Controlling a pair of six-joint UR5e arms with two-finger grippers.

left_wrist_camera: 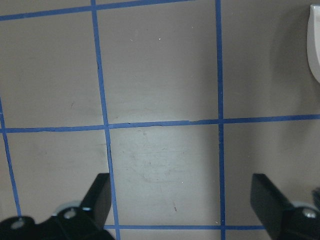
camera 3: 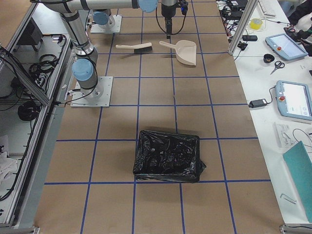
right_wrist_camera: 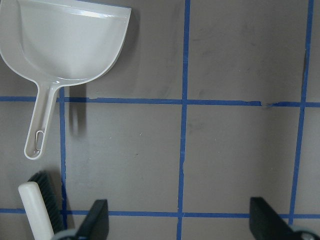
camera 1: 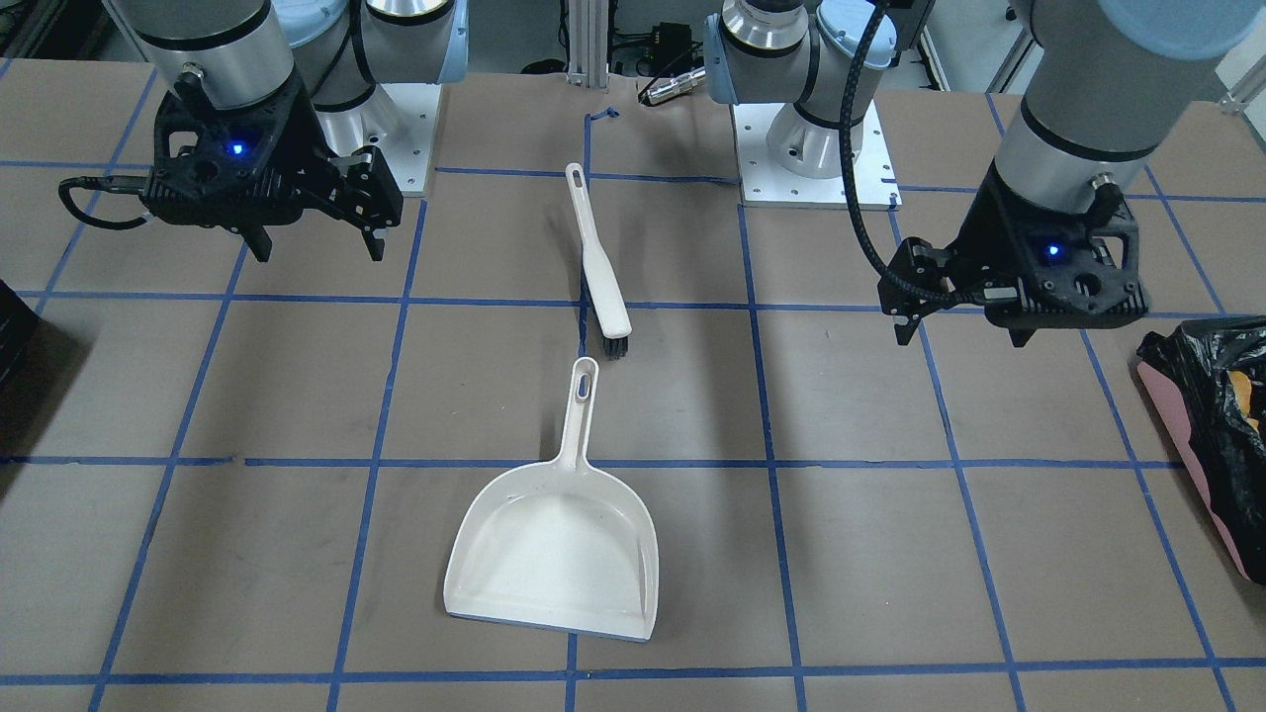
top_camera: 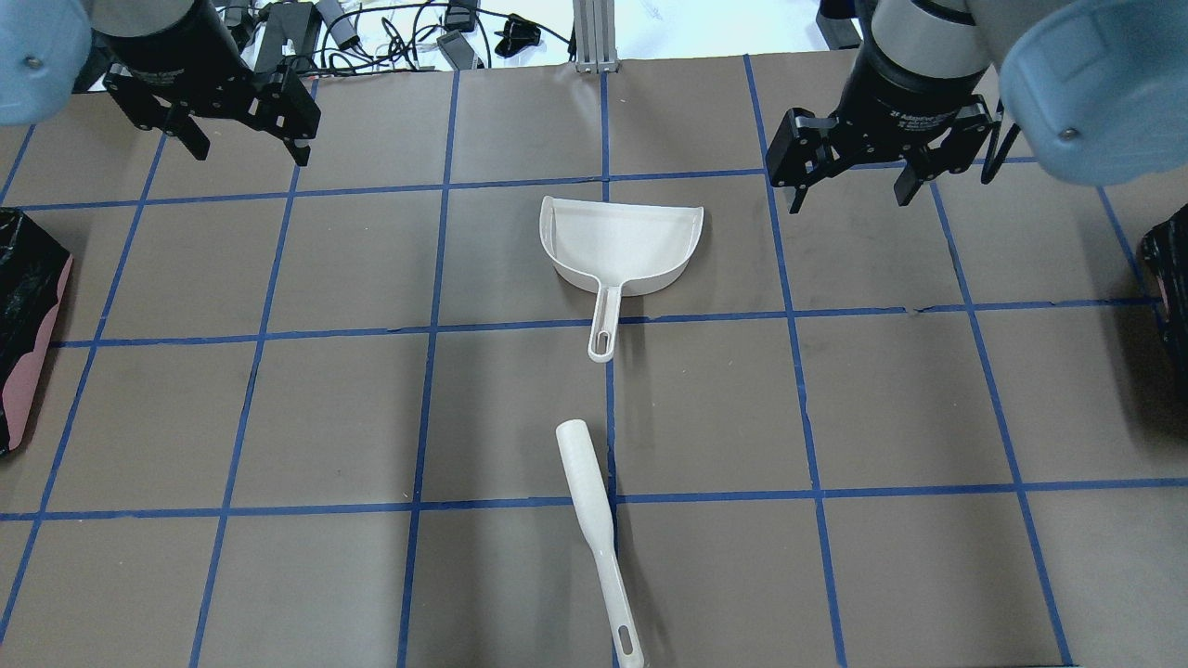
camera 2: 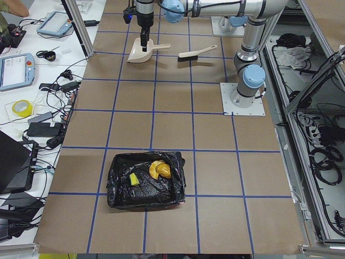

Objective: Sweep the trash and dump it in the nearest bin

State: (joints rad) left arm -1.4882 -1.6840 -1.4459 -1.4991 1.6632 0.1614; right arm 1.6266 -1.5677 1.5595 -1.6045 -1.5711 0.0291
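The bin (camera 2: 116, 181), pink-sided (top_camera: 23, 371) with a black bag, stands at the table's end on my left and also shows in the front view (camera 1: 1212, 445). Inside it lie the yellow-green wedge (camera 2: 133, 179) and the yellow-brown lump (camera 2: 160, 170). I cannot make out the tan pastry piece. My left gripper (top_camera: 246, 148) is open and empty, above bare table (left_wrist_camera: 181, 177). My right gripper (top_camera: 849, 195) is open and empty, hovering right of the dustpan. Both also show in the front view, the left gripper (camera 1: 959, 331) and the right gripper (camera 1: 312, 242).
The white dustpan (top_camera: 620, 243) lies empty mid-table, handle toward me. The white brush (top_camera: 594, 520) lies behind it, near my base. A plain dark container (camera 3: 168, 156) stands at the table's right end (top_camera: 1171, 269). Blue tape lines grid the brown table.
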